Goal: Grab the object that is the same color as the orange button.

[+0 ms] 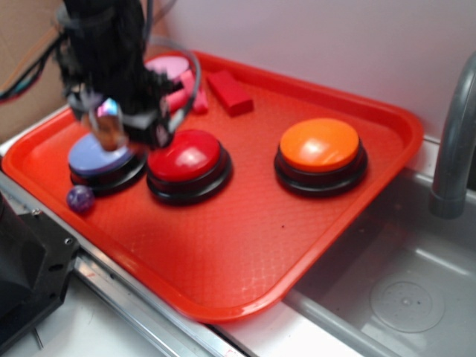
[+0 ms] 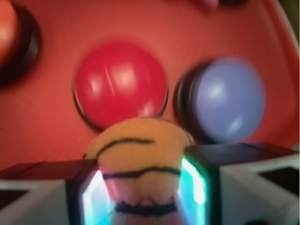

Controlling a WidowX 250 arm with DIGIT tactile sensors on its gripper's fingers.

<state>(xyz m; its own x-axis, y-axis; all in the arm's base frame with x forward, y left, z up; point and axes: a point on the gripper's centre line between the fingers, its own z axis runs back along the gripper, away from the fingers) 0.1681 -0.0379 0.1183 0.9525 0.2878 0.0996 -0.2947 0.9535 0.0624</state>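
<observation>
My gripper (image 2: 143,187) is shut on the object (image 2: 140,154), a small orange-tan toy with dark stripes, pinched between the two glowing pads. In the exterior view the gripper (image 1: 111,126) hangs above the tray's left part, over the blue button (image 1: 95,155), and the object (image 1: 109,123) shows at the fingertips, lifted off the surface. The orange button (image 1: 320,145), a large dome on a black base, stands on the tray's right side, far from the gripper. In the wrist view only a sliver of the orange button (image 2: 7,30) shows at the top left.
A red tray (image 1: 245,245) holds a red-domed button (image 1: 186,158), a small purple ball (image 1: 80,198), a red block (image 1: 229,91) and pink pieces (image 1: 175,74) behind the arm. A grey sink (image 1: 401,297) and faucet (image 1: 454,141) lie to the right.
</observation>
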